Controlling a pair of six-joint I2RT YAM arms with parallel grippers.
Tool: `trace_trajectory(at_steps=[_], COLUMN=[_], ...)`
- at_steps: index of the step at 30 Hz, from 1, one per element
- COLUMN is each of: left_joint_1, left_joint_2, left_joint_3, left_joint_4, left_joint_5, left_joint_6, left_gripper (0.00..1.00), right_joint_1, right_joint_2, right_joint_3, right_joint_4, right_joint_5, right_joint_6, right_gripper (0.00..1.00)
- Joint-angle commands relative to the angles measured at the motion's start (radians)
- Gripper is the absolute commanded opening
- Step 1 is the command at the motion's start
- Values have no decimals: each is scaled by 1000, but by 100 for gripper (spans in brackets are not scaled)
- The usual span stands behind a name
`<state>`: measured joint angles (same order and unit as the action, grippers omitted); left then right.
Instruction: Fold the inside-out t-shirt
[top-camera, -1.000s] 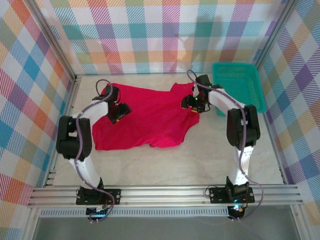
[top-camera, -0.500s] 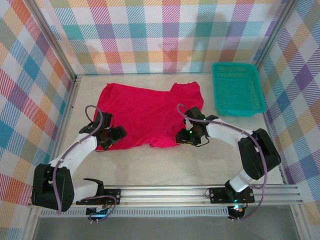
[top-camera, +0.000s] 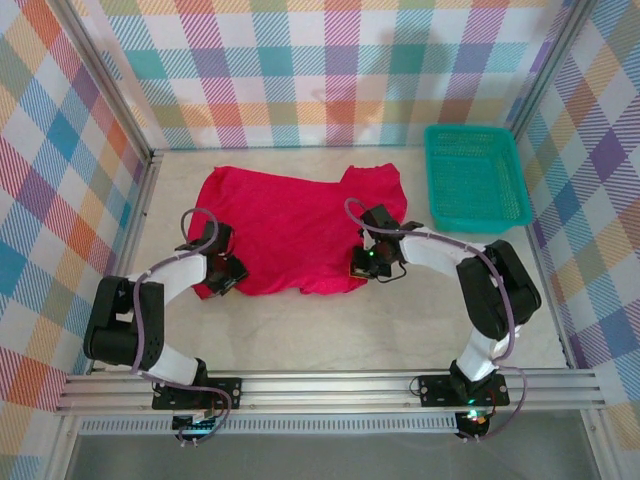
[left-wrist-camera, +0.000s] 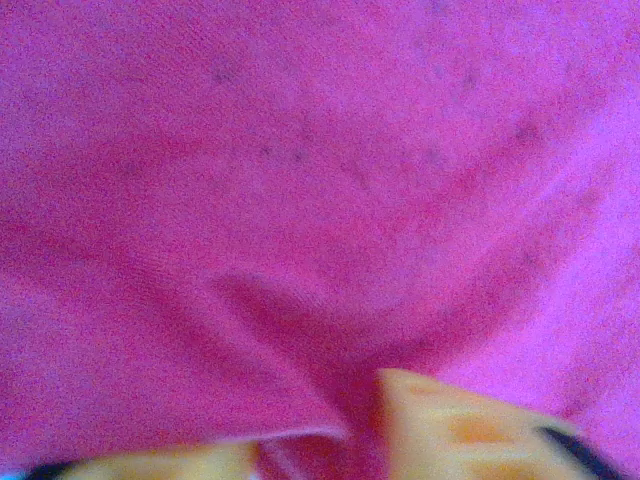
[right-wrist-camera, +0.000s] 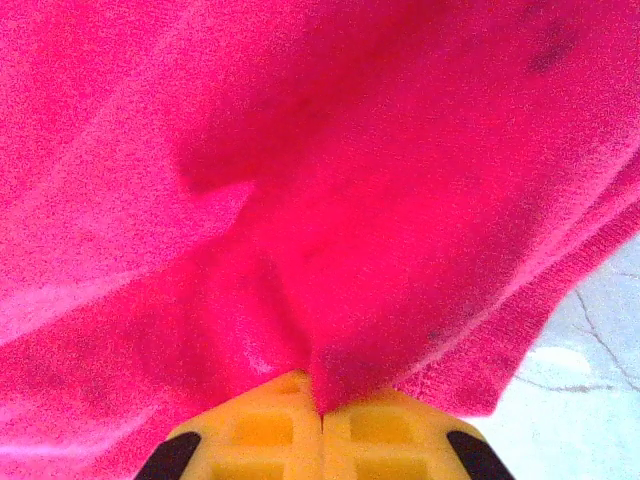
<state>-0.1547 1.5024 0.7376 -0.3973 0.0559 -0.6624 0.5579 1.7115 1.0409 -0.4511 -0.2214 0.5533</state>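
The inside-out t-shirt (top-camera: 290, 235) lies spread flat on the table, bright red, collar end toward the right. My left gripper (top-camera: 224, 270) sits at the shirt's near left corner. In the left wrist view its yellow fingers (left-wrist-camera: 470, 425) are still closing, and a fold of red cloth (left-wrist-camera: 320, 180) lies between them. My right gripper (top-camera: 362, 268) is at the near right edge. In the right wrist view the right gripper (right-wrist-camera: 320, 405) has its jaws pressed together on a peak of the cloth (right-wrist-camera: 380, 200).
A teal plastic basket (top-camera: 476, 180) stands at the back right, beyond the shirt. Bare marble tabletop (top-camera: 330, 330) runs between the shirt's near edge and the aluminium rail (top-camera: 330, 388) at the front. Checked walls close in three sides.
Both grippers came down from the shirt's far half to its near edge. The right one shifted a little left. The right jaws closed on the cloth; the left ones are still closing.
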Motion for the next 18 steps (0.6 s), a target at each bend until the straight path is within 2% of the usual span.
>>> trace_trajectory(at_steps=[1,6,9,11,15,18], left_joint_1=[12,23,24,27,29,29], left_joint_2=[23,-134,-291,-386,-431,-317], left_joint_3=[-20,25,92,135,246,304], left_joint_4=[-44,-235,-365,-396,-411,-354], left_joint_5=[-46,-77,-118,-121,-195,-192], left_joint_6=[28,64,80,87,77,78], left_gripper=[0,0,0,0,0,0], right_joint_1=[5,6,5,0,-53,-116], right_joint_2=[-102,-284,-410,-453,-418,-309], right_joint_3=[11,-5,8,52,151,245], right_joint_4=[-108,-282,-371,-436,-461,-407], right_joint_5=[-17,-62,-28,19,36,6], right_joint_6=[-44,-86,-100,-115,-159,-195], right_gripper=[0,0,0,0,0,0])
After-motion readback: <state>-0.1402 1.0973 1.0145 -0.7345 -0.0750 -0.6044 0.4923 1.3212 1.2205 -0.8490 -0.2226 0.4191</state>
